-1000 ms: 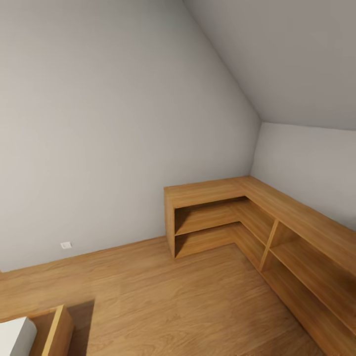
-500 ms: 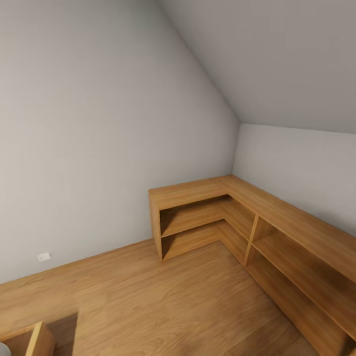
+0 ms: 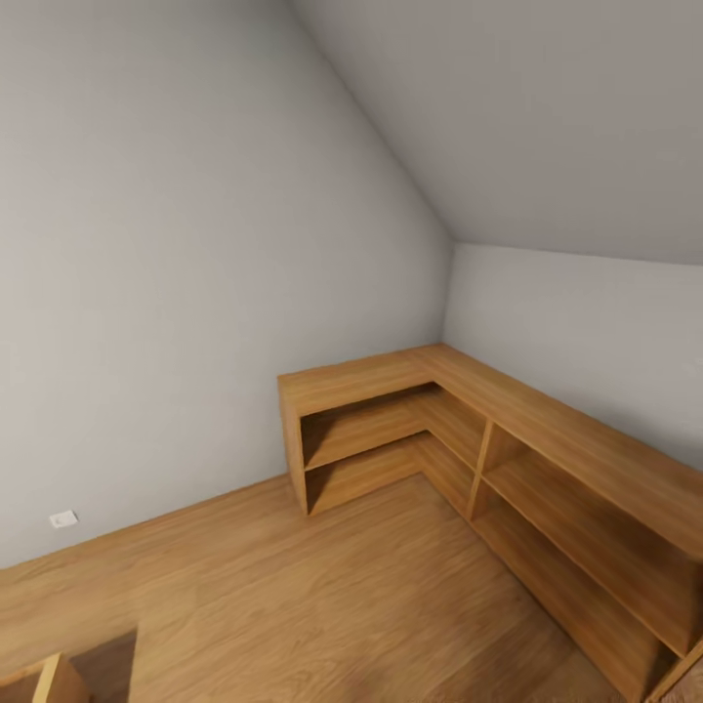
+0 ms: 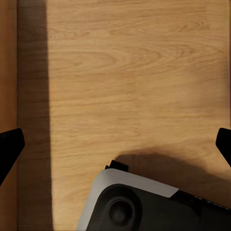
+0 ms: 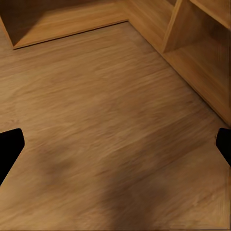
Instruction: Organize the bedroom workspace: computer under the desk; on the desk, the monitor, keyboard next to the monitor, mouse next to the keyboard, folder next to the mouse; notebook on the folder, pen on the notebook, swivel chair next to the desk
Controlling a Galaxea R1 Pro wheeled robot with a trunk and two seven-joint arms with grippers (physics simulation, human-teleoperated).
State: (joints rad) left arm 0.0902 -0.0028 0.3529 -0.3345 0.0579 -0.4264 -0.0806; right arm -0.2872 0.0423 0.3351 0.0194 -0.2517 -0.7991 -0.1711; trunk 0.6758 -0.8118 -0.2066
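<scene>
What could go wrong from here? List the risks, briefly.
1. The low wooden shelf wraps the corner ahead. Driving on or turning tightly could knock the base into it.
2. The right claw hangs open over the floor close to the shelf, so a swing could clip a divider.
3. A wooden edge sits low beside the robot and could catch it while turning.
</scene>
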